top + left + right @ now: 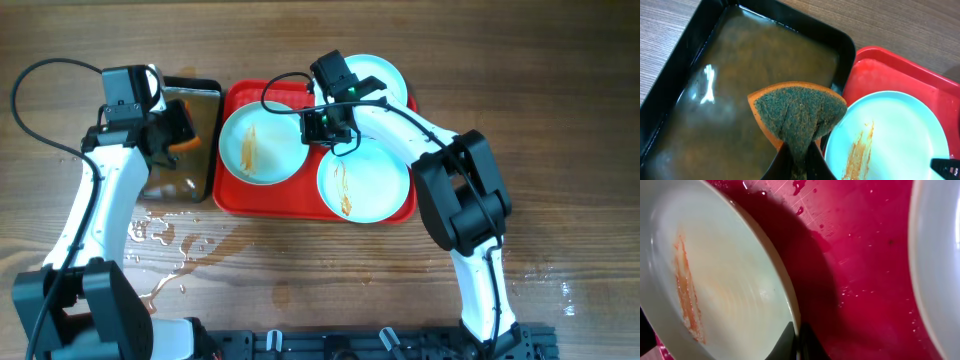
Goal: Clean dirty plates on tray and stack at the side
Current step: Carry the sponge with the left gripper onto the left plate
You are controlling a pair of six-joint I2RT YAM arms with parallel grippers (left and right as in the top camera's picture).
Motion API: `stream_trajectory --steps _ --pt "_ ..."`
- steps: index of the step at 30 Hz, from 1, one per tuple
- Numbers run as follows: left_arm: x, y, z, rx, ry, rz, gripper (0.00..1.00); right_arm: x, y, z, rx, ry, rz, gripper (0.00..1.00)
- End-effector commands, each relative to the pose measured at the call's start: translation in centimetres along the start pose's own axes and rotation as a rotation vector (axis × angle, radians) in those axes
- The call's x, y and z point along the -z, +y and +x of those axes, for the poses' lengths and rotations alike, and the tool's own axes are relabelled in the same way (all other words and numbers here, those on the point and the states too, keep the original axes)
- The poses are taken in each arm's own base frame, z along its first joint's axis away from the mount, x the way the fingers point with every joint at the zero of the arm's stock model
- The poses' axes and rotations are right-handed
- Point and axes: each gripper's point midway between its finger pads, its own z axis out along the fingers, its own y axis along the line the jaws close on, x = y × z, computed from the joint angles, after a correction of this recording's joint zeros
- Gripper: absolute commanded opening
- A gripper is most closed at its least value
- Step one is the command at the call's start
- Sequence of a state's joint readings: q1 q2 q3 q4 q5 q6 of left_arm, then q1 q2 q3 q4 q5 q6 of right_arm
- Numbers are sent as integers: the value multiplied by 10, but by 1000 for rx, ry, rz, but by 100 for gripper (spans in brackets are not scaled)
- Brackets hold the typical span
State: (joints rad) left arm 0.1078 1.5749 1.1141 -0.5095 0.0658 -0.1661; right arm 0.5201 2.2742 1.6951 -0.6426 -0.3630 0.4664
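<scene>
The red tray (pixel 232 190) holds three white plates. The left plate (pixel 258 145) carries an orange-brown streak, and my right gripper (pixel 318 128) is shut on its right rim. In the right wrist view the fingertips (pixel 788 342) pinch that plate (pixel 720 265) at its edge, which throws a dark shadow on the tray (pixel 865 255). A second streaked plate (pixel 365 182) lies front right, and a third plate (pixel 385 78) sits at the back right. My left gripper (pixel 176 136) is shut on an orange sponge (pixel 797 112), green side up, over the black pan (pixel 670 80).
The black pan (pixel 195 185) of brownish liquid stands just left of the tray. Water puddles (pixel 160 235) spread on the wooden table in front of the pan. The right arm reaches across the tray's back half.
</scene>
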Motion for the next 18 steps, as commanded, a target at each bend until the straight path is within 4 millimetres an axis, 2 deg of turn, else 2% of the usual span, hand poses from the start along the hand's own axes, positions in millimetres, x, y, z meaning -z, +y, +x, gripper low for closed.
stream_trajectory --steps 1,4,6,10,13,18 --pt "1 -17 -3 -20 -1 86 4 -8 5 4 17 35 -47 4" --pt "-1 -49 6 -118 23 204 4 -8 5 4 16 35 -47 4" --pt "-5 -60 13 -141 44 216 4 -8 5 4 16 35 -47 4" --pt "-29 -80 39 -191 124 224 4 -8 4 5 14 39 -45 4" --pt "-54 -85 61 -218 188 203 4 -8 4 6 13 41 -44 4" --pt "-87 -76 87 -200 268 124 4 -8 4 6 14 40 -44 4"
